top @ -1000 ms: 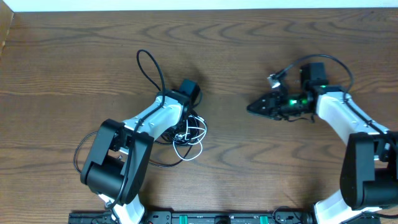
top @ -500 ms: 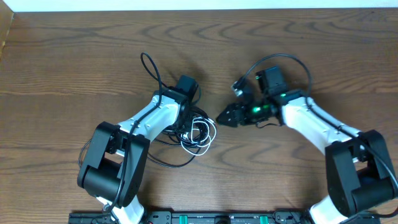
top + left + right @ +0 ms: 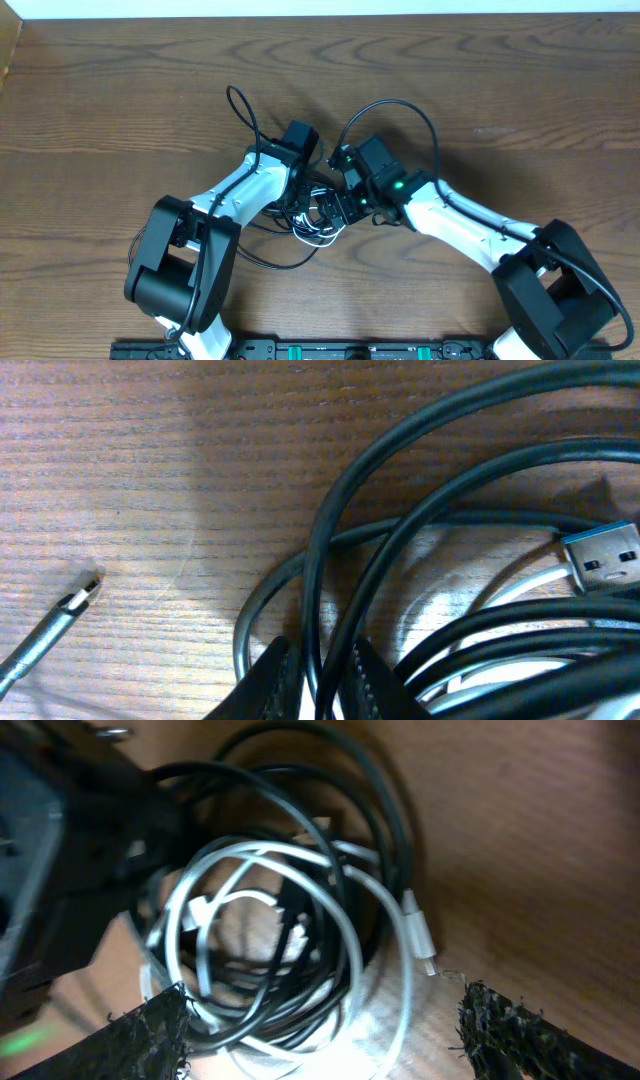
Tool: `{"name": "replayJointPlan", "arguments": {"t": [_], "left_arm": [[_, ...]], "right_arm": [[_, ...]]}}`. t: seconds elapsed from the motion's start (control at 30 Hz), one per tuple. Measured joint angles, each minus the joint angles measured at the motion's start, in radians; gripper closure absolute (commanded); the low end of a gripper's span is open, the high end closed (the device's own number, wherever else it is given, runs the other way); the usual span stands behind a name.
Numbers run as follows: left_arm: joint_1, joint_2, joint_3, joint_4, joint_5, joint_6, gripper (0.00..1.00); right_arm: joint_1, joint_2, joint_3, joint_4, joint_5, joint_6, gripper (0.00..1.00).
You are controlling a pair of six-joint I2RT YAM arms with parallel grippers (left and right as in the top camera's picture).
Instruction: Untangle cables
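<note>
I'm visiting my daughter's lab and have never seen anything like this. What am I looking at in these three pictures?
These are two robot arms at a wooden table, each ending in a two-finger gripper. The wide picture looks down from above; the two close-ups come from cameras on the wrists. Between the arms lies a tangle of cables: several black ones and a white cable. In the left wrist view, the left gripper is pinched shut on a black cable. In the right wrist view, the right gripper hangs open over the tangle, holding nothing.
</note>
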Motion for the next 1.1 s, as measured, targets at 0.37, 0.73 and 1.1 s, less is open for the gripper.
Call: {"name": "replayJointPlan", "arguments": {"t": [0.37,0.73,1.1], "left_arm": [[0.000,0.000,0.000,0.000,0.010,0.000,0.80],[0.000,0.000,0.000,0.001,0.010,0.000,0.80],[0.000,0.000,0.000,0.002,0.011,0.000,0.80]], "right_arm": [[0.032,0.000,0.000,-0.009,0.211,0.028,0.31],[0.033,0.000,0.000,-0.051,0.310,0.115,0.30],[0.033,0.051,0.000,-0.062,0.299,0.206,0.31]]}}
